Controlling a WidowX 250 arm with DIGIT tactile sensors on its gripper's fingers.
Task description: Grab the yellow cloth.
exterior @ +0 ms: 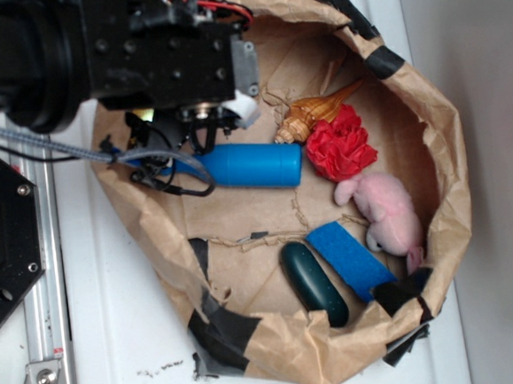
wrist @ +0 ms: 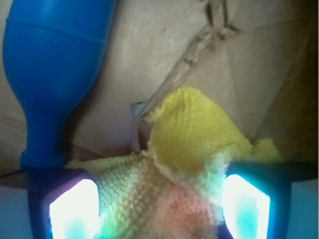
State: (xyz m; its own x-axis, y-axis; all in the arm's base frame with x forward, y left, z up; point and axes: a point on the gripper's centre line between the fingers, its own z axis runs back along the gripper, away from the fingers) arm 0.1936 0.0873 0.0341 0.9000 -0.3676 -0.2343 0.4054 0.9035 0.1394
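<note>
In the wrist view the yellow cloth (wrist: 194,134) is bunched into a raised fold that fills the whole gap between my gripper's (wrist: 159,204) two glowing pads (wrist: 75,209). The gripper is open over the cloth. The blue bottle (wrist: 55,74) lies just ahead of the left finger, its neck beside the pad. In the exterior view the gripper (exterior: 200,130) is down inside the brown paper bag (exterior: 438,124) at the left end of the blue bottle (exterior: 254,164). There the black arm hides the cloth.
Also in the bag: a seashell (exterior: 313,115), a red ruffled pom-pom (exterior: 342,145), a pink plush toy (exterior: 387,208), a blue sponge (exterior: 351,257) and a dark green oblong thing (exterior: 315,281). The bag's crumpled wall rises all round. Cables (exterior: 161,164) hang by the gripper.
</note>
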